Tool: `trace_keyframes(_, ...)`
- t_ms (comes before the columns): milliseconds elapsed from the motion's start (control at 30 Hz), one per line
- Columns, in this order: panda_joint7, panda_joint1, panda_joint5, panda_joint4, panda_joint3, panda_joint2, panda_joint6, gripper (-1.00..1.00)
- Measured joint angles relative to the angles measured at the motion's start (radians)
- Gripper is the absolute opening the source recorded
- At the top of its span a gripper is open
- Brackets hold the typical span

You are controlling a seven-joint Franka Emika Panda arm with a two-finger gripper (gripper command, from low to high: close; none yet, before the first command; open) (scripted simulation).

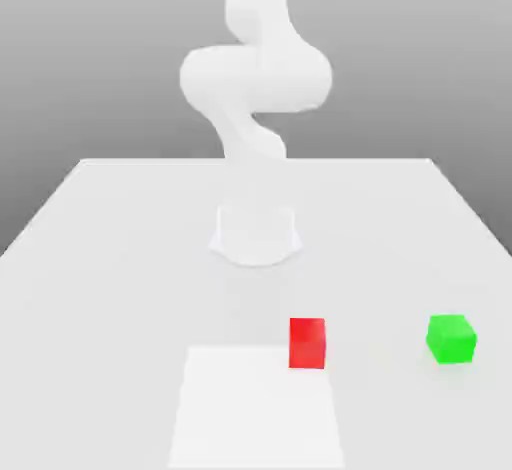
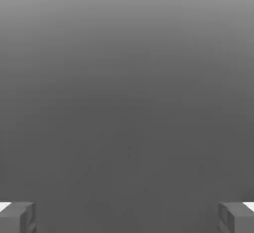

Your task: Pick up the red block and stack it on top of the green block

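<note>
The red block rests on the white table, in front of the arm's base and slightly toward the exterior view's right. The green block sits on the table further to the exterior view's right, about a hand's width from the red one. Nothing touches either cube. In the hand view my gripper is open, with its two grey fingertips far apart at the picture's corners. Between them there is only plain grey background and no object.
The white arm rises from its round base at the table's middle. A pale white rectangular shape lies at the front, and its far corner meets the red block. The table's edges run along both sides.
</note>
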Motion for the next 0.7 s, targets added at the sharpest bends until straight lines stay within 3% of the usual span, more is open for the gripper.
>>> trace_keyframes(467,0.129,0.064,0.067,-0.452,0.101,0.426,0.339,0.00)
trace_keyframes(567,0.188,0.067,0.044,-0.540,0.136,0.581,0.457,0.00)
trace_keyframes(700,0.275,0.085,-0.056,-0.551,0.108,0.794,0.626,0.00)
